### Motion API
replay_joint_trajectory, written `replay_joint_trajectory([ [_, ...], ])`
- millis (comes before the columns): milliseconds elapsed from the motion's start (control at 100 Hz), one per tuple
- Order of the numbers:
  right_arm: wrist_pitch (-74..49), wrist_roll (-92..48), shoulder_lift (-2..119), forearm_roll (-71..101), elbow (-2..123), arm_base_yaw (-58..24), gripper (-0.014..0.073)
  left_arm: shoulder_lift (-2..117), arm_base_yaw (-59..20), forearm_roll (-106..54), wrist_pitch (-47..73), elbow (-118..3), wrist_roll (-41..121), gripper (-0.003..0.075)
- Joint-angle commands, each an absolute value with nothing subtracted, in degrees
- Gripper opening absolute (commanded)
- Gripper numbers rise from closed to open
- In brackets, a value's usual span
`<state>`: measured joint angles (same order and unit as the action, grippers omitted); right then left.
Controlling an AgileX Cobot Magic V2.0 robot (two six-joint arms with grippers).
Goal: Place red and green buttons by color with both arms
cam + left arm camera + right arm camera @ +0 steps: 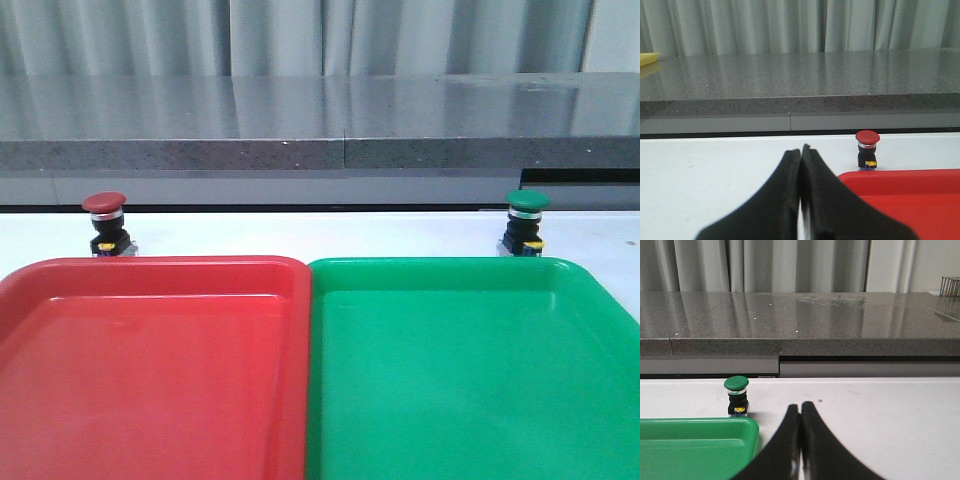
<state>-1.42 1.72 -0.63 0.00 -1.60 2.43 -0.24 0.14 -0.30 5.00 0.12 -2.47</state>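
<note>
Front view: two large plastic trays sit side by side on the white worktop (300, 232), their inner rims touching: a glossy red plastic tray (150, 268) on the left and a glossy green plastic tray (450, 266) on the right. Just beyond the red tray's far rim, at about 11 o'clock from the tray's middle, stands the dark red mushroom-head push button (105, 222), upright, with a silver collar, a black body and a yellow tab. Just beyond the green tray's far rim, at about 1 o'clock from that tray's middle, stands the dark green mushroom-head push button (526, 221), also upright. Both buttons rest on the worktop, outside the trays. A grey speckled stone ledge (320, 130) runs behind them. Neither arm shows here.

Left wrist view: the left black two-fingered end effector (800, 152) has its fingers pressed together, holding nothing. The red button (867, 149) stands well apart from it, at about 2 o'clock from the fingertips, just behind the red tray's (905, 180) far corner.

Right wrist view: the right black two-fingered end effector (800, 410) is likewise pressed together and empty. The green button (737, 396) stands apart from it, at about 10 o'clock from the fingertips, just behind the green tray's (695, 424) far rim.
</note>
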Motion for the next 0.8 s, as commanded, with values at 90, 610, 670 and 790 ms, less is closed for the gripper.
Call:
replay_joint_trajectory([
  [90,3.67,1.78,-1.89,-0.41,-0.49,2.61,-0.0064,-2.01,0.2,-0.81,0.0,0.74,-2.55,-0.002],
  [610,3.67,1.78,-1.89,-0.41,-0.49,2.61,-0.0064,-2.01,0.2,-0.81,0.0,0.37,-2.55,-0.002],
  [670,3.67,1.78,-1.89,-0.41,-0.49,2.61,-0.0064,-2.01,0.2,-0.81,0.0,-0.1,-2.55,-0.0021],
  [790,3.67,1.78,-1.89,-0.41,-0.49,2.61,-0.0064,-1.79,0.2,-0.81,0.34,-1.57,-2.55,-0.0021],
])
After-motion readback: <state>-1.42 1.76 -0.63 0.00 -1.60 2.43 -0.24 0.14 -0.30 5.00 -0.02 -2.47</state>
